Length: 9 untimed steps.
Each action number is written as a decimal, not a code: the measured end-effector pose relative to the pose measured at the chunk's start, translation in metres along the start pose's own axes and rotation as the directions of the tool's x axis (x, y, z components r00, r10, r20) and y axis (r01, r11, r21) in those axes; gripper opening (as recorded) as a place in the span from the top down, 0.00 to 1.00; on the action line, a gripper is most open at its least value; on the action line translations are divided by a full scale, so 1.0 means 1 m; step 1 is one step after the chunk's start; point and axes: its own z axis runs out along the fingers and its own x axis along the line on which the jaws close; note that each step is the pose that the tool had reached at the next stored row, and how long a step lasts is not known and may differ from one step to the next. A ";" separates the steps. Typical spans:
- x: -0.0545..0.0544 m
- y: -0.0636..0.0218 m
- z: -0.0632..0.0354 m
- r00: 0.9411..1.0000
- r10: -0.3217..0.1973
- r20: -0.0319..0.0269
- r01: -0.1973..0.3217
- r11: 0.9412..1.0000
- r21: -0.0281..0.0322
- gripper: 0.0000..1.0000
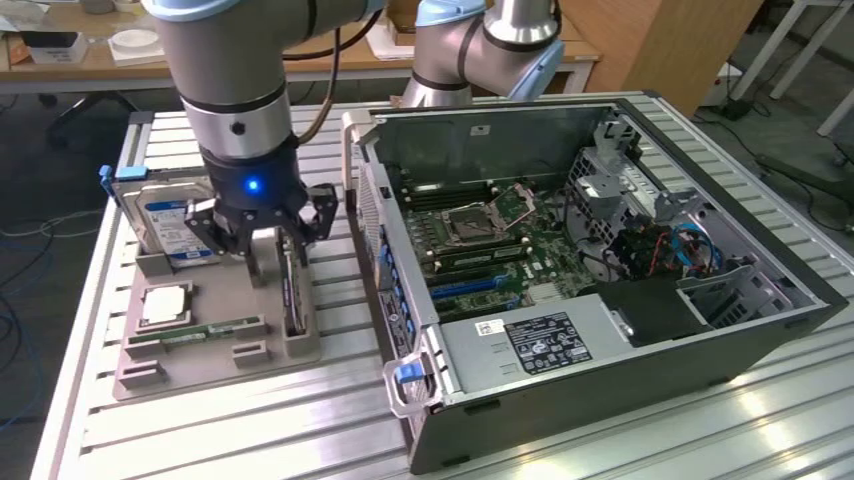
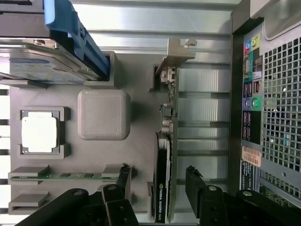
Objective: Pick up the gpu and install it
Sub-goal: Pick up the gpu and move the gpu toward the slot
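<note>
Gripper [image 1: 264, 248] was wide open, jaws at full spread, holding nothing. It hung low over the gray parts holder [image 1: 200, 378]. The gpu [image 2: 164, 155] was directly under it, between the 2 fingers [image 2: 123, 178]. The wrist view showed a gap on each side of the card, so neither finger touched it.

The gpu stood on its long edge in a slot of the holder, not lifted. Its black shroud faced 1 finger and the green board edge faced the other. Its silver bracket [image 2: 176, 52] was at the end farthest from the gripper.

On the shroud side of the gripper, all on the holder:
- 1 RAM stick [image 2: 66, 175] standing on its long edge, just beyond that finger
- 1 square gray block [image 2: 103, 114] farther along
- 1 CPU [image 2: 40, 132] in its pocket beyond the block
- 1 hard drive [image 2: 42, 66] with a blue rail [image 2: 70, 33], well apart from the fingers

On the other side of the gripper, near the holder, was the open PC case [image 1: 601, 330]. It lay on its side with the motherboard [image 1: 487, 245] exposed, and its rear port panel [image 2: 251, 94] faced the gpu.

Holder and case sat on a slatted aluminum table [image 1: 267, 430]. A 2nd arm [image 1: 467, 50] stood behind the case, well apart from the gripper.
</note>
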 end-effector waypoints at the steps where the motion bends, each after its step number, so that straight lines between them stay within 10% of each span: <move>1: 0.000 -0.0015 0.0013 1.000 0.000 0.000 0.000 1.000 0.000 0.41; 9: -0.003 -0.0044 0.0111 1.000 0.000 0.000 0.000 1.000 0.000 0.41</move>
